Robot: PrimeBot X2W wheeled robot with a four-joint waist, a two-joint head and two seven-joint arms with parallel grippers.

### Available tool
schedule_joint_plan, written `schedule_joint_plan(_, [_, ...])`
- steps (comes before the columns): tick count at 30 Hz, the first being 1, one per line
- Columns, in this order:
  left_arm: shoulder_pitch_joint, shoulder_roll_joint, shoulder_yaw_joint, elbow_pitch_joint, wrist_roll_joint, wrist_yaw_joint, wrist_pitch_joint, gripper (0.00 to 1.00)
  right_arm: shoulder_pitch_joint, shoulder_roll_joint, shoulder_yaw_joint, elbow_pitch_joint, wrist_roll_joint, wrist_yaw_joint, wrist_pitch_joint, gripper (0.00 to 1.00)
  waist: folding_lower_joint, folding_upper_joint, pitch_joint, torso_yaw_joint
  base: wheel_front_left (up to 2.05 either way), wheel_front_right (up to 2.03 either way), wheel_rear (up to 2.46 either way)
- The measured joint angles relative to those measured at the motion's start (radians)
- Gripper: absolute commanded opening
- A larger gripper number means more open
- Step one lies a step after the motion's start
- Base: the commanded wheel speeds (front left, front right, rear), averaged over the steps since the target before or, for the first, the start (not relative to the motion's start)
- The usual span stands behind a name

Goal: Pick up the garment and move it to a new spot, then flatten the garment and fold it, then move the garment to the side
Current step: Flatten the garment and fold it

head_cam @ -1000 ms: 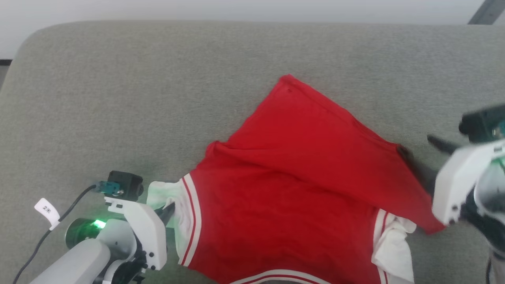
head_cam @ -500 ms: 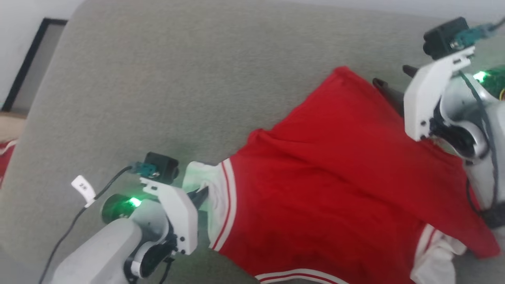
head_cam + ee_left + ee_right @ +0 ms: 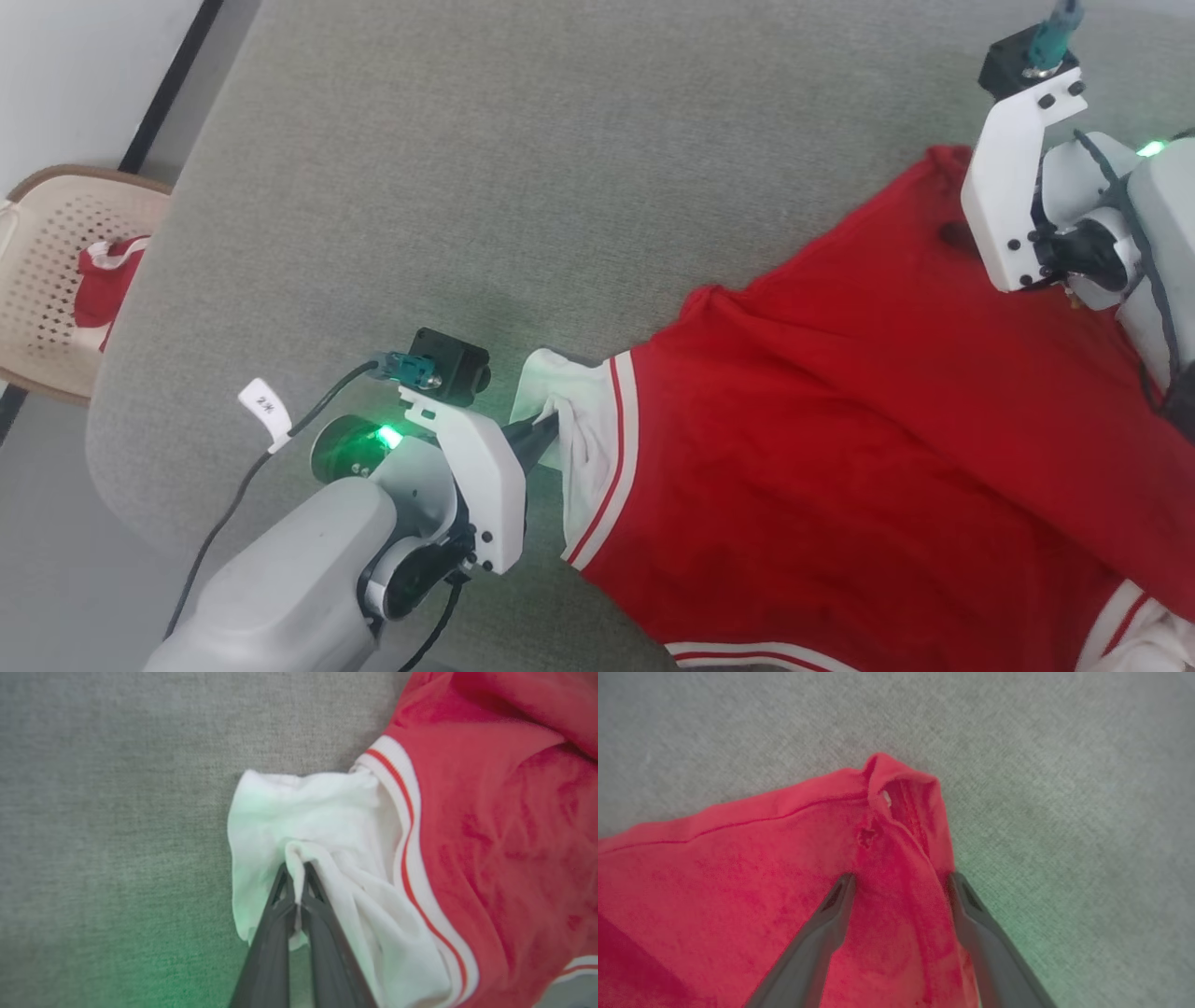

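Head view lists, by size: grey cushion [image 3: 467,187], with the garment [image 3: 887,448] spread over its right half. My left gripper [image 3: 295,870] is clamped on the garment's white sleeve [image 3: 327,826] at its left edge; my right gripper [image 3: 901,877] stands wide, its 2 fingers [image 3: 822,933] straddling the red hem corner [image 3: 896,779].

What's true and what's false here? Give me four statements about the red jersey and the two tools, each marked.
1. The left tool is shut on the white sleeve of the red jersey shirt. True.
2. The right tool is clamped on a white sleeve. False: it is open over a red corner of the shirt.
3. The shirt lies on a grey fabric cushion. True.
4. The beige perforated plastic seat is empty. False: a red-and-white cloth lies in it.
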Motion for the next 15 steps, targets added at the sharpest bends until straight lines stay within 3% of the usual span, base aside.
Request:
schedule_joint_plan(3, [-0.013,-0.014,-0.003,0.024,0.0,-0.013,-0.004,0.0,-0.025,-0.006,0.051,0.025,0.034,0.0,0.041,1.0,0.0,0.0,0.008,0.015,0.0,0.0,0.0])
schedule_joint_plan(4, [-0.014,-0.019,-0.002,0.031,0.0,-0.016,-0.009,0.0,-0.031,-0.013,0.066,0.028,0.047,0.0,0.051,0.05,0.0,0.0,0.009,0.018,0.0,0.0,0.0])
schedule_joint_plan(6, [-0.018,-0.024,-0.002,0.046,-0.002,-0.023,-0.012,0.0,-0.039,-0.024,0.097,0.021,0.078,0.0,0.057,0.0,0.0,0.0,0.008,0.018,0.0,0.0,0.0])
schedule_joint_plan(15, [-0.064,0.029,0.025,0.073,-0.024,-0.025,0.023,0.0,-0.044,-0.032,0.144,0.036,0.152,0.0,-0.044,0.0,0.0,0.0,-0.03,-0.03,0.0,0.0,0.0])
